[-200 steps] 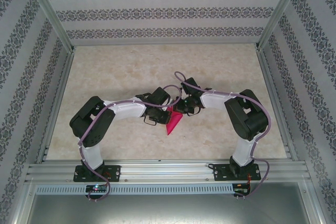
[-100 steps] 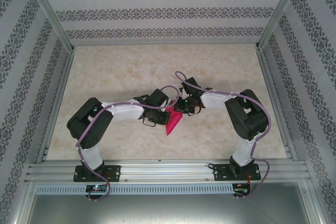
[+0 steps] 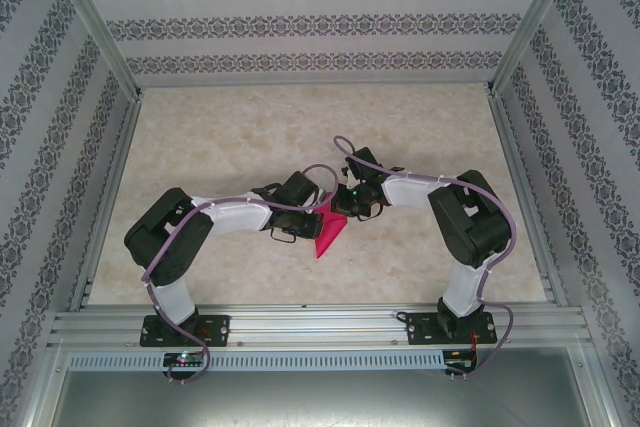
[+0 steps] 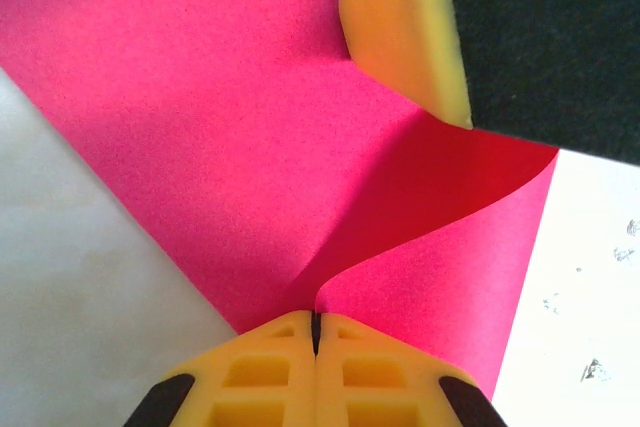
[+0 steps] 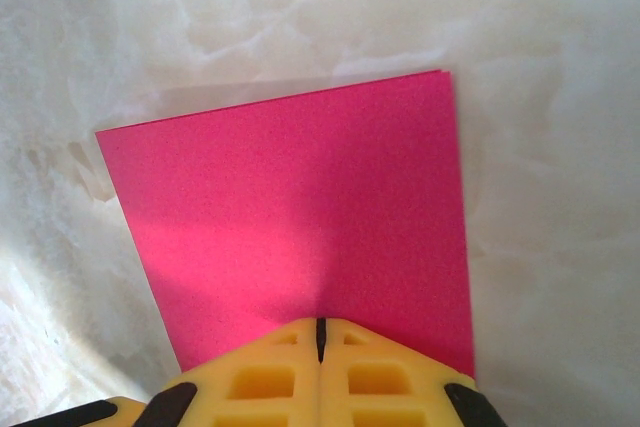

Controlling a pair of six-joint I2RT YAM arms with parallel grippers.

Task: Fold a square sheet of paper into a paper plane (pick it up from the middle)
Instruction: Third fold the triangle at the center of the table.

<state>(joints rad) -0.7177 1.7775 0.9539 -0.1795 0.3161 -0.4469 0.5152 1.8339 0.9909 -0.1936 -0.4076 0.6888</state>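
Observation:
The square sheet of paper (image 3: 328, 233) is bright magenta and lies on the table between the two arms, with a pointed corner toward the near edge. My left gripper (image 3: 313, 216) is shut on a raised curl of the sheet (image 4: 200, 97); the pink edge runs into the slit between its yellow fingers (image 4: 280, 357). My right gripper (image 3: 336, 211) is shut, its tips down on the sheet (image 5: 300, 197), which looks flat and rectangular from there. One of its yellow fingers (image 4: 400, 27) shows at the top of the left wrist view. No finished paper plane is in view.
The marbled beige tabletop (image 3: 230, 137) lies between patterned walls and aluminium frame rails (image 3: 300, 322). Both arms bend inward and meet near the table's centre, their purple cables (image 3: 340, 147) looping above the wrists.
The left arm's elbow has drifted slightly left and toward the near edge. The paper and the right arm have hardly moved. Both grippers stay shut.

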